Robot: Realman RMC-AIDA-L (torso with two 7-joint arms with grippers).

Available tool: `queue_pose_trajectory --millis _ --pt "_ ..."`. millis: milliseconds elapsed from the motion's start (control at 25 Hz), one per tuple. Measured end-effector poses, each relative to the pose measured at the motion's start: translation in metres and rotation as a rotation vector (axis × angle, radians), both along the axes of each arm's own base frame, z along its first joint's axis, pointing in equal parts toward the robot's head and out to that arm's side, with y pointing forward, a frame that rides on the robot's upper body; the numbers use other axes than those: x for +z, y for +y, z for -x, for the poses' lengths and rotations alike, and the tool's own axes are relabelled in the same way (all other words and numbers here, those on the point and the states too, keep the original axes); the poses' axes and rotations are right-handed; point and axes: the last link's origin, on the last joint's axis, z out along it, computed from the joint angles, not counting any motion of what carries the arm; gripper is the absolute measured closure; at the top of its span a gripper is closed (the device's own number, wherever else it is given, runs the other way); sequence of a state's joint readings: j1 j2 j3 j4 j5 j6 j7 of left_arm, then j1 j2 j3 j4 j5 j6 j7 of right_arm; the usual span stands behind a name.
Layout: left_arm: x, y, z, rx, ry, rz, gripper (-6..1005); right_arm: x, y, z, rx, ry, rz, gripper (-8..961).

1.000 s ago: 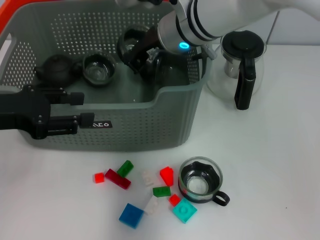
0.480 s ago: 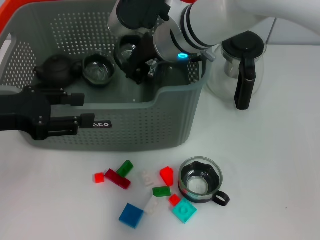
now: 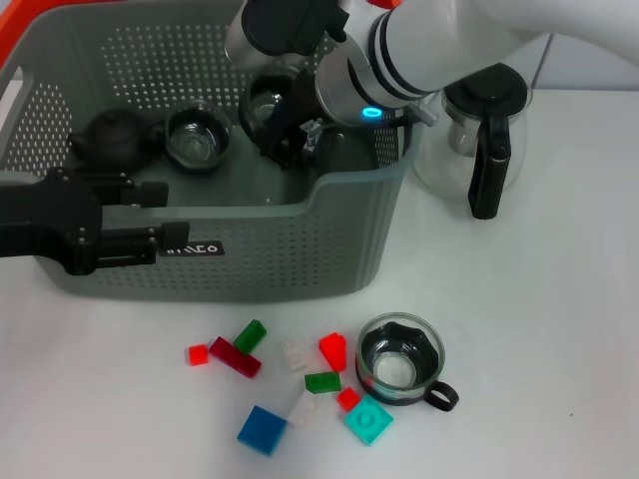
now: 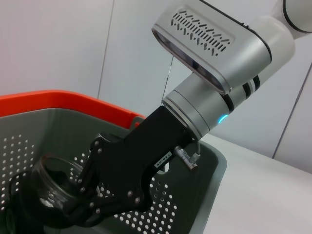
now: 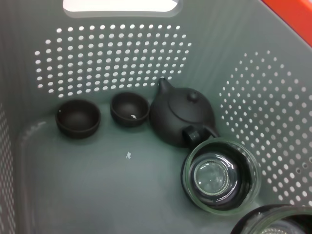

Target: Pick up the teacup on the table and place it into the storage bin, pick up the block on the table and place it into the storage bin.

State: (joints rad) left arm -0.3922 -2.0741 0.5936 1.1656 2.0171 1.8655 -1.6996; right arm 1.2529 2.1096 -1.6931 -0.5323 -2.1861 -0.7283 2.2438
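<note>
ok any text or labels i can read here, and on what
Storage bin: a small black logo label with pale characters on its front wall, too small to read.
Right gripper: a small white sticker on its black body, print too small to read.
Nothing else carries readable text.

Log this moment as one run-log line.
right gripper: holding teacup inside bin | left gripper: parked at bin front | table: one cup, blocks remain

head view high, looking down, both wrist views close, all sharing the storage bin
</note>
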Motion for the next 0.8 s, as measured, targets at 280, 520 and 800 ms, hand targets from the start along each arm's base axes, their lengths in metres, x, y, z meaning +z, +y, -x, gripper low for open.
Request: queue_pose_trajectory --millis 280,520,800 --pt "-0.0009 -0.0006 0.0003 0.002 -0.003 0.001 372 0.0004 0.0002 0.0013 0.003 0.0 0.0 851" --pt "-0.0012 0.0001 -0.0005 0.0 -0.003 0.002 372 0.0013 0.0001 0.0017 0.003 -0.001 0.003 838" --pt "-0.0016 0.0008 -0.001 -0.001 -0.004 -0.001 372 0.0016 0.0001 0.0022 0.004 -0.001 0.004 707"
